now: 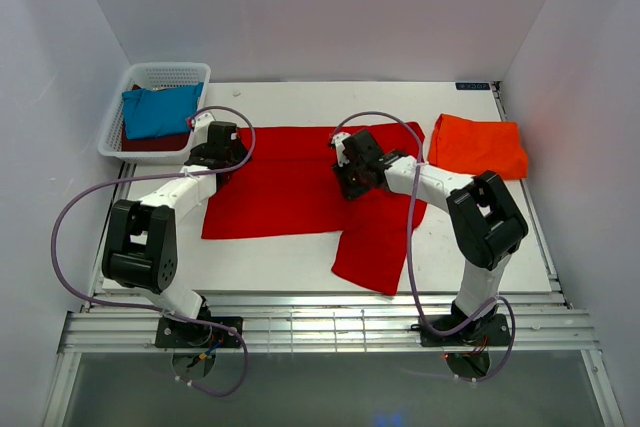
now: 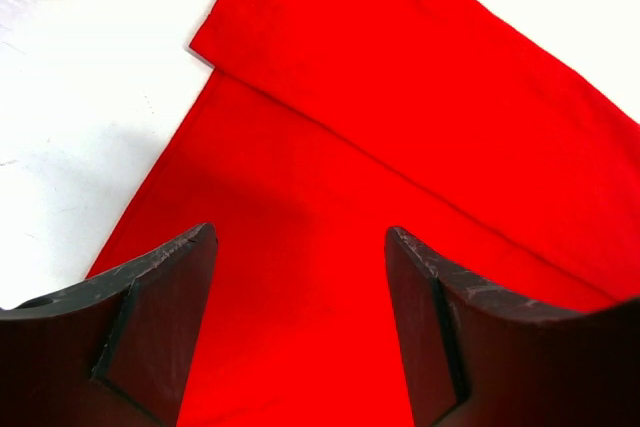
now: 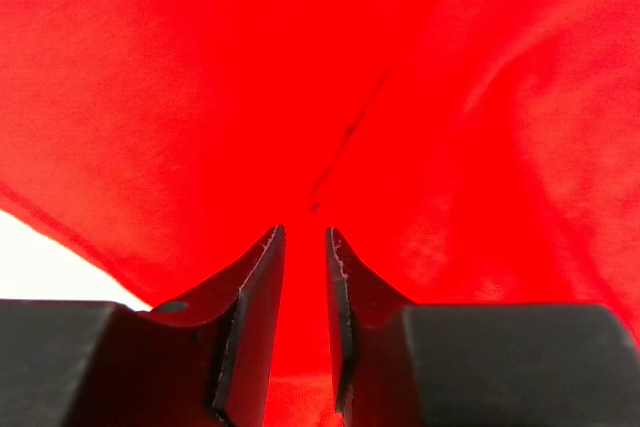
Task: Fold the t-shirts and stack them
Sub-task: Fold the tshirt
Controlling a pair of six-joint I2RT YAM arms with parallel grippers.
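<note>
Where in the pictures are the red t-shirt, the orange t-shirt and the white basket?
red t-shirt (image 1: 290,187), top view, its flat middle.
orange t-shirt (image 1: 478,147), top view, middle of the folded cloth.
white basket (image 1: 165,73), top view, its far rim.

A flat white counter (image 1: 300,97) fills the middle of the overhead view. It is boxed in by plain, pale matte panels: a left wall (image 1: 50,67), a back wall (image 1: 320,7) across the top of the frame and a right wall (image 1: 590,67). A small dark label (image 1: 473,86) sits at the counter's far edge, upper right. Along the near edge runs a slotted silver metal rail (image 1: 330,327), with a grey surface (image 1: 330,392) below it at the bottom of the frame. The light is even and soft, and shadows are faint.
</note>
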